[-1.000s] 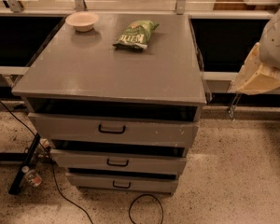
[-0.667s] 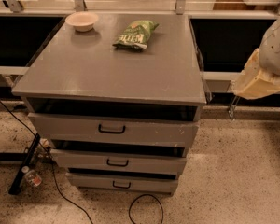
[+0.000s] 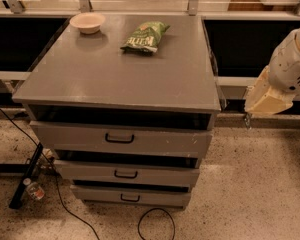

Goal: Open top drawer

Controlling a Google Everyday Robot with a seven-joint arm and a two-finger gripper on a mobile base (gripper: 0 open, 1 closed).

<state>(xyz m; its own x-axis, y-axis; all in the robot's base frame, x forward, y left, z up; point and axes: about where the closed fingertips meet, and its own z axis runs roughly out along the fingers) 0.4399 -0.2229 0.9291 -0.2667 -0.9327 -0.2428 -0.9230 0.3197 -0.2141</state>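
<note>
The grey cabinet [image 3: 140,79] stands in the middle of the view with three stacked drawers. The top drawer [image 3: 80,136] is the widest, with a black loop handle [image 3: 119,138] at its centre; a dark gap shows above its front. My arm [image 3: 290,69] comes in at the right edge, white with a cream cover. My gripper [image 3: 248,118] hangs inside that cover, to the right of the cabinet's front right corner, apart from the drawer and its handle.
A small bowl [image 3: 87,22] and a green snack bag [image 3: 146,36] lie on the cabinet top. Two narrower drawers [image 3: 160,176] sit below. A black cable [image 3: 155,219], a stand base [image 3: 25,181] and a small bottle [image 3: 34,190] lie on the speckled floor.
My arm has dropped slightly at the right of the cabinet. The drawers and the things on top have not moved.
</note>
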